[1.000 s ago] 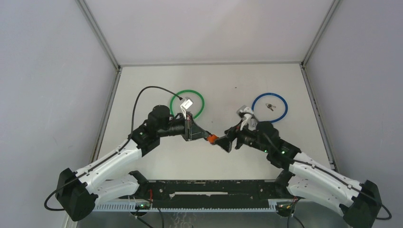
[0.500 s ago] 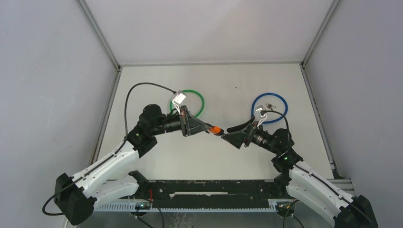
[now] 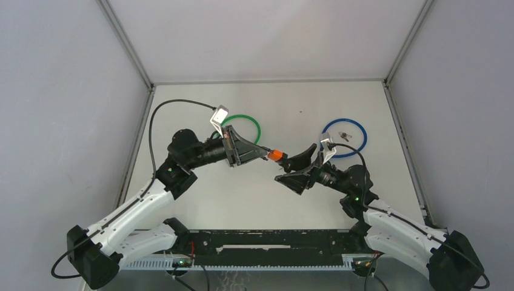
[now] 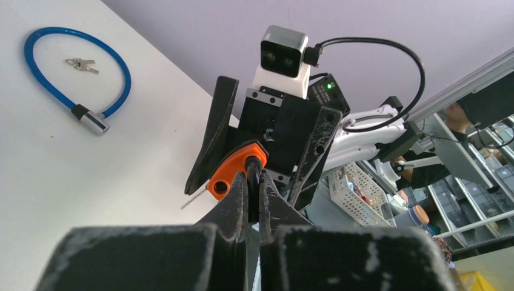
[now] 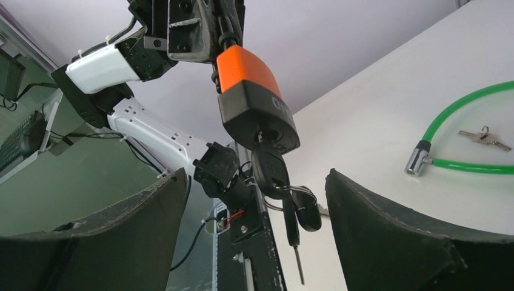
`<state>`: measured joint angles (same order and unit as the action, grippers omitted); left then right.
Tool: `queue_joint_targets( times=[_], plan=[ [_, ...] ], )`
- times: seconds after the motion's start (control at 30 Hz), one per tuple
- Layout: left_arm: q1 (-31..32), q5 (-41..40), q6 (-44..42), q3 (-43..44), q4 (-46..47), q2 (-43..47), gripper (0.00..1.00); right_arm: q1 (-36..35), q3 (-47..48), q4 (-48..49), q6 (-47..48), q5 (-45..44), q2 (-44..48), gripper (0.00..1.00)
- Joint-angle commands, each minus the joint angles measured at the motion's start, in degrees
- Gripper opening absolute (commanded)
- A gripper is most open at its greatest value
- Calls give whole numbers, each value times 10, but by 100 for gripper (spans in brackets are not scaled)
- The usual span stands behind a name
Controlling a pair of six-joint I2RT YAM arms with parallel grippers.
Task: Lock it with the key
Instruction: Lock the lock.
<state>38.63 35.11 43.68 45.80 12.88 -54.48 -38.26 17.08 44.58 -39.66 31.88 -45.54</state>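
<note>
My left gripper (image 3: 262,156) is shut on the black shackle (image 4: 253,167) of an orange and black padlock (image 3: 277,155) and holds it in the air above the table. In the right wrist view the padlock (image 5: 251,100) hangs from the left gripper (image 5: 218,33). A black-headed key (image 5: 271,173) sits in its keyhole, and spare keys (image 5: 298,224) dangle from the ring. My right gripper (image 3: 296,171) is wide open, with its fingers either side of the key (image 5: 256,176) and apart from it. The padlock's orange body (image 4: 233,176) shows past my left fingertips (image 4: 238,193).
A green cable lock (image 3: 256,125) lies on the white table behind the left arm, with a small bunch of keys (image 5: 482,136) inside its loop. A blue cable lock (image 3: 359,131) with keys (image 3: 345,136) lies at the back right. Frame posts and grey walls stand on both sides.
My left gripper has lifted the padlock. My right gripper was already open at the padlock's key end and has opened a little wider, and its wrist has swung back.
</note>
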Motion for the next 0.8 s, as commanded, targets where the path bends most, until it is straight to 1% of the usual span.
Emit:
queue_joint_targets(
  times=[0.0, 0.1, 0.17, 0.3, 0.37, 0.53, 0.63, 0.77],
  plan=[
    [-4, -11, 37, 45, 57, 13, 0, -9, 26, 81, 24, -33, -20, 88],
    [-5, -10, 43, 44, 59, 7, 0, -12, 36, 107, 17, -27, -43, 83],
    [-7, -9, 45, 44, 59, 7, 0, -13, 42, 111, 15, -25, -48, 81],
    [-8, -11, 49, 40, 64, 9, 0, -16, 50, 113, 18, -36, -47, 80],
    [-9, -10, 51, 38, 65, 9, 0, -16, 56, 113, 17, -35, -47, 78],
    [-10, -8, 52, 35, 66, 12, 0, -20, 74, 114, 9, -19, -59, 64],
    [-10, -7, 51, 32, 66, 14, 0, -25, 76, 123, 5, -21, -69, 58],
    [-9, -7, 53, 28, 68, 18, 0, -30, 87, 128, 2, -22, -81, 53]
  ],
)
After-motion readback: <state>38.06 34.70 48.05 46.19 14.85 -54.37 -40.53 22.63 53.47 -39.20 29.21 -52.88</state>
